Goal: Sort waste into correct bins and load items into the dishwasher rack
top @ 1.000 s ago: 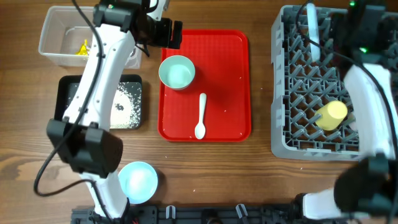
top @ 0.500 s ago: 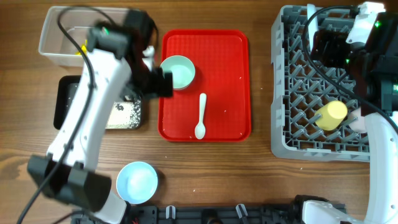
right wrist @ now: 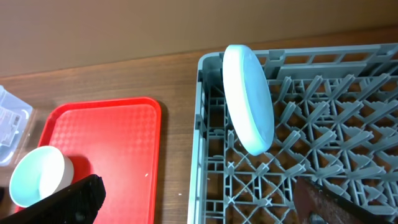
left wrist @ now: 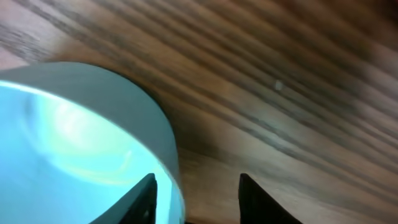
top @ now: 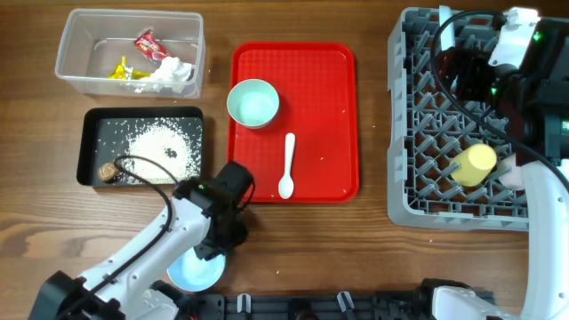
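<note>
1. The bench (top: 356,240) is brown wood and carries everything.
2. The rack (top: 427,178) sits at the right end of the bench.
3. The red tray (top: 324,80) lies at mid-bench, well apart from the rack.
4. The tub (top: 67,44) stands at the far left corner, and the black tray (top: 89,147) lies just in front of it.
5. The plate (right wrist: 249,99) stands on edge between the prongs, by the rack's far left corner.
6. The left pincer (left wrist: 198,183) is open. One finger is inside the front bowl (top: 191,271) and the other outside, so it straddles the rim. That bowl sits on the bench near its front edge, partly under the arm.
7. The right pincer (right wrist: 199,183) is spread wide above the rack and grips nothing.
8. The second bowl (top: 253,102) sits upright on the red tray's far left part.
9. The cup (top: 473,164), yellow, lies on its side in the rack's front half.
10. The spoon (top: 286,166) lies on the red tray, just in front of the second bowl, with its scoop toward the front.
11. The tissue (top: 173,73), the red wrapper (top: 147,40) and the yellow wrapper (top: 120,69) lie in the tub.
12. The rice (top: 160,151) is spread over the black tray's floor.
13. The lump (top: 108,172) sits in that tray's front left corner.
</note>
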Tool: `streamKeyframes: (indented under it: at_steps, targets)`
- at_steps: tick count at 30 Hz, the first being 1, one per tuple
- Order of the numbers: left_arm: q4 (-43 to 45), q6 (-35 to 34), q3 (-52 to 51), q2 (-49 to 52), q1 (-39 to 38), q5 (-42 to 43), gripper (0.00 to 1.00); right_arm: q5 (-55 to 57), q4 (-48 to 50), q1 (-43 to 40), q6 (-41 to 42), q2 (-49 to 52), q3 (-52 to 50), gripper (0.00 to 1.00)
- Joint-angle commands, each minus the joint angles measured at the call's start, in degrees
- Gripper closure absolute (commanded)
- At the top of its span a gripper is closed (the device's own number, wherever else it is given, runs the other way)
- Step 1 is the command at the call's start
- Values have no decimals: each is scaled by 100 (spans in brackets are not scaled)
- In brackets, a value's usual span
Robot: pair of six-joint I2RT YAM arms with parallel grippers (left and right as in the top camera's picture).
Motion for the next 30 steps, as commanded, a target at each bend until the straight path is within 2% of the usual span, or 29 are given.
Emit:
streamKeyframes:
  at_steps: [1, 3, 7, 10, 12, 15, 17, 20, 22, 24, 25, 27, 29, 30]
  targets:
    - [258, -629, -494, -35, -13, -72, 68, -120, -28, 17, 66, 37, 11, 0]
    - [439, -623, -566, -35, -11, -105, 95, -122, -37, 17, 68, 37, 11, 0]
    - [715, -463, -245, -42, -11, -76, 96, -140, -96, 17, 66, 37, 11, 0]
    - [710, 511, 767, -42, -17, -33, 96, -142, -111, 17, 66, 37, 11, 0]
    - [1062, 1346, 1587, -39, -22, -280, 96, -162, -127, 17, 79, 39, 11, 0]
    - [2494, 2476, 1751, 61, -48, -332, 96, -310, -173, 17, 76, 85, 0, 1]
    - [2892, 2715, 1746, 446, -79, -319, 96, -308, -243, 17, 79, 151, 0, 1]
    - [3174, 2712, 1746, 1204, -94, -280, 96, -321, -354, 20, 79, 227, 0, 2]
    - [3381, 2710, 1749, 1563, -114, -234, 82, -393, -354, 20, 63, 247, 0, 2]
    - [3648, 2715, 1764, 1631, -114, 85, 34, -527, -337, 20, 52, 249, 0, 3]
    - [3657, 2715, 1805, 1593, -114, 103, 25, -706, -317, 20, -44, 249, 0, 3]
    - [3589, 2739, 1989, 1493, -114, 101, 14, -1215, -234, 42, -334, 262, 0, 5]
    - [3270, 2881, 2387, 1298, -114, 98, 4, -1484, -79, 175, -376, 306, 0, 8]
    - [2837, 2883, 2804, 1117, -109, 35, 0, -1504, -37, 326, -374, 358, 0, 8]
